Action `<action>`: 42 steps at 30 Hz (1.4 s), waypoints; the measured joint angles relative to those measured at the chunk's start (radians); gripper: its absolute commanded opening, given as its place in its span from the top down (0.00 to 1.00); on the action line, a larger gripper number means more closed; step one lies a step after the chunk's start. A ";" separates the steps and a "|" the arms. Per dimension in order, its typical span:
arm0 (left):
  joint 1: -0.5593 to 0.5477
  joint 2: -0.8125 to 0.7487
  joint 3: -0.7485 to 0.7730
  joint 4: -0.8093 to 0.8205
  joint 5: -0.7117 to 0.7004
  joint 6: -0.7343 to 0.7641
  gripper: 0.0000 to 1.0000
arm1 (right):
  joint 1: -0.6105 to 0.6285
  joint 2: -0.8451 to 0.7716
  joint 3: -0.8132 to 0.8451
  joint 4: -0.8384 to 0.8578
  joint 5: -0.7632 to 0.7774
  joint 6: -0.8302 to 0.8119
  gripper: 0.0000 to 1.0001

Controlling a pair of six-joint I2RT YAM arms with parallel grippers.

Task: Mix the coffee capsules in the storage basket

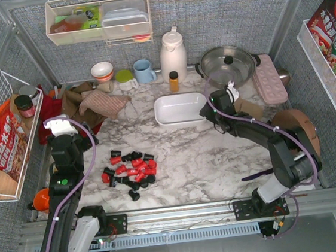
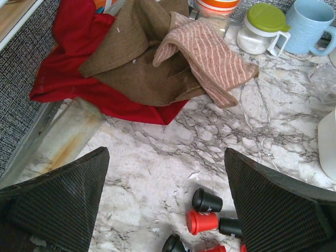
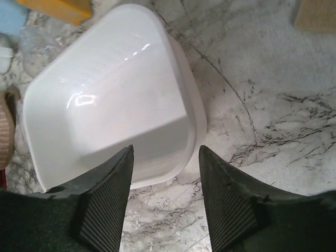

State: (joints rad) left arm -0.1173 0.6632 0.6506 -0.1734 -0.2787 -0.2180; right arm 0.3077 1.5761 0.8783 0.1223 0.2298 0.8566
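The coffee capsules (image 1: 130,169), red and black, lie in a loose heap on the marble table, left of centre. A few of these capsules (image 2: 206,201) show at the bottom of the left wrist view. The white storage basket (image 1: 180,109) sits behind them with nothing in it. My left gripper (image 1: 64,130) hangs wide open over bare marble, left of the heap and near the cloths; in its own view the left gripper (image 2: 165,155) holds nothing. My right gripper (image 1: 210,111) is at the basket's right end. It is open and empty (image 3: 165,152), just over a corner of the basket (image 3: 105,94).
A red cloth (image 2: 68,73), a brown cloth (image 2: 136,63) and a striped cloth (image 2: 210,52) are heaped at the back left. A blue mug (image 1: 144,70), a white thermos (image 1: 172,54), an orange bottle (image 1: 174,81), a steel pot (image 1: 227,64) and a pink tray (image 1: 269,78) line the back. Wire racks (image 1: 1,137) hang on both side walls.
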 measured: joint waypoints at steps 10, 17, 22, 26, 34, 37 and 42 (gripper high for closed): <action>-0.006 0.040 0.000 0.000 0.001 -0.002 0.01 | 0.050 -0.192 0.071 -0.118 -0.011 -0.347 0.40; -0.010 0.124 0.014 -0.018 -0.002 -0.034 0.05 | 0.126 -0.396 -0.107 -0.167 0.015 -0.536 0.40; -0.010 0.248 0.046 -0.067 0.064 -0.133 0.11 | 0.144 -0.492 -0.207 -0.156 0.024 -0.586 0.40; -0.011 0.340 0.051 -0.139 0.132 -0.206 0.08 | 0.150 -0.503 -0.217 -0.127 0.016 -0.593 0.35; -0.052 0.501 0.084 -0.195 0.186 -0.274 0.21 | 0.156 -0.477 -0.216 -0.112 -0.028 -0.569 0.31; -0.088 0.599 0.102 -0.209 0.203 -0.280 0.32 | 0.157 -0.479 -0.215 -0.113 -0.029 -0.566 0.31; -0.109 0.718 0.123 -0.219 0.207 -0.283 0.31 | 0.157 -0.483 -0.215 -0.112 -0.030 -0.563 0.31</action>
State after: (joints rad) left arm -0.2268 1.3811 0.7738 -0.3920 -0.0719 -0.5014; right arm 0.4644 1.0927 0.6636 0.0101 0.2001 0.2935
